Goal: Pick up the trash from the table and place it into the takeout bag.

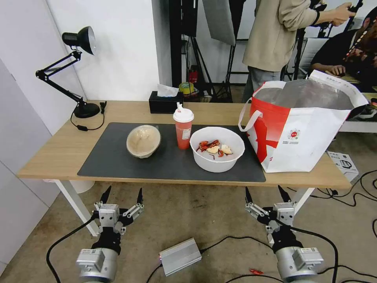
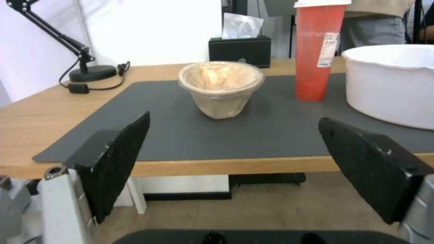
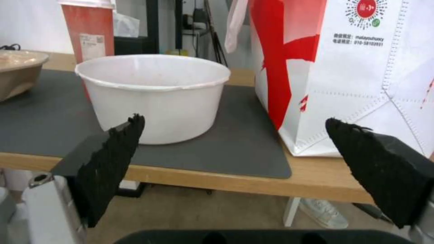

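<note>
- Both grippers hang low in front of the table [image 1: 55,153], short of its near edge, and neither touches anything. The left gripper [image 1: 121,195] has its fingers spread wide apart and holds nothing; the right gripper [image 1: 268,193] is the same.
- Three pieces of trash stand in a row on the dark mat [image 1: 110,163]: the beige lidded bowl [image 1: 143,140] on the left, the red cup [image 1: 183,128] in the middle, the white bowl [image 1: 216,148] with red scraps on the right.
- The beige bowl lies almost straight ahead of the left gripper; the white bowl lies ahead of the right gripper, slightly to its left.
- The takeout bag [image 1: 302,129] stands upright at the table's right end, mouth open upward, just beside the white bowl, so the right arm is likely the nearer one for dropping things in.
- The cup is tall and upright, close between the two bowls, with little room around it. The mat's front strip is bare.
</note>
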Available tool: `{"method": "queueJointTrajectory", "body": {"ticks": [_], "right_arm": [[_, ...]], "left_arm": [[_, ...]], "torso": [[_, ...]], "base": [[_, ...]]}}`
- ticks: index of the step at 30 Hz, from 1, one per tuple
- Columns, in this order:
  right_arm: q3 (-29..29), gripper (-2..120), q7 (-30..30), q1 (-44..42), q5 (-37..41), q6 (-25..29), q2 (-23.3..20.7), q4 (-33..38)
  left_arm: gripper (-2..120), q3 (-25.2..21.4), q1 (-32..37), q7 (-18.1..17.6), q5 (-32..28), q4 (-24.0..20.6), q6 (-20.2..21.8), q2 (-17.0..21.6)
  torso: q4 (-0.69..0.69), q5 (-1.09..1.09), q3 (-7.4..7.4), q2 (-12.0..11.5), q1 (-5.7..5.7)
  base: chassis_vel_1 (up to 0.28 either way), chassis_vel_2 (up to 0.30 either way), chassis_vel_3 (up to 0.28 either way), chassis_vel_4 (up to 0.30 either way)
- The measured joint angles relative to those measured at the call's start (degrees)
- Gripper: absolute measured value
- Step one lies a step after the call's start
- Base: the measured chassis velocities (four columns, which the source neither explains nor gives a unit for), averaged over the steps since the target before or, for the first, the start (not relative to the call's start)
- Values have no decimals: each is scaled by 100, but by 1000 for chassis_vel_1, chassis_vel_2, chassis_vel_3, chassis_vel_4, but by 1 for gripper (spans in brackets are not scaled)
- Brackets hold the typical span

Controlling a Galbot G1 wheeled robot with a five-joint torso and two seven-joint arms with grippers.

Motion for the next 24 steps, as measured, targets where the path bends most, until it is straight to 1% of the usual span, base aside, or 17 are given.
{"method": "queueJointTrajectory", "body": {"ticks": [24], "right_arm": [[0, 100, 0, 0, 0, 0, 0, 0]], "left_arm": [[100, 0, 0, 0, 0, 0, 0, 0]], "torso": [[0, 0, 0, 0, 0]], "base": [[0, 0, 0, 0]]}}
